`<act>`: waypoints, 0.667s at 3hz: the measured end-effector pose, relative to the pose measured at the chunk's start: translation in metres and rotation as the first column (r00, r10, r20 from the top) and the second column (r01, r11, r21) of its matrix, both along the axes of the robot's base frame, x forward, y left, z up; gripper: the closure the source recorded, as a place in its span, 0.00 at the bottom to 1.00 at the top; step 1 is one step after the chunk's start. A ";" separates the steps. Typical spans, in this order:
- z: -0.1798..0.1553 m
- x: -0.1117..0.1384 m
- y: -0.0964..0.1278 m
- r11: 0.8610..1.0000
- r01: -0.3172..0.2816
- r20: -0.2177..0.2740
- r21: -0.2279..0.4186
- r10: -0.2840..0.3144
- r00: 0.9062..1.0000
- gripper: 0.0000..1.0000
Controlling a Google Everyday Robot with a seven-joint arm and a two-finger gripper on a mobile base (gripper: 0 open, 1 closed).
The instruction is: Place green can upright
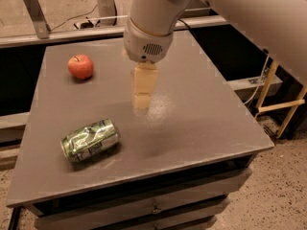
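The green can [90, 140] lies on its side near the front left of the grey table [201, 114], its silver end toward the left. My gripper [143, 101] hangs from the white arm above the table's middle, to the right of the can and farther back, apart from it. It holds nothing that I can see.
A red apple [80, 66] sits at the back left of the table. The arm hides the back middle. Drawers show below the front edge. A yellow frame [283, 104] and cables stand to the right, a metal rail behind.
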State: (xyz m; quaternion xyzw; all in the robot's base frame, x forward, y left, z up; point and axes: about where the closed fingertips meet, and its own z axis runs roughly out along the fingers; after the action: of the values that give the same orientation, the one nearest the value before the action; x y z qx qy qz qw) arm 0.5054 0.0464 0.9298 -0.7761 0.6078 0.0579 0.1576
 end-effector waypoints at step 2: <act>-0.009 -0.056 0.105 0.960 -0.274 0.011 -0.056 0.275 0.961 0.00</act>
State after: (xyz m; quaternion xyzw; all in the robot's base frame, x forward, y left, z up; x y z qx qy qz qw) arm 0.4490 0.1512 0.9203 -0.8575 0.4940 0.0553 0.1327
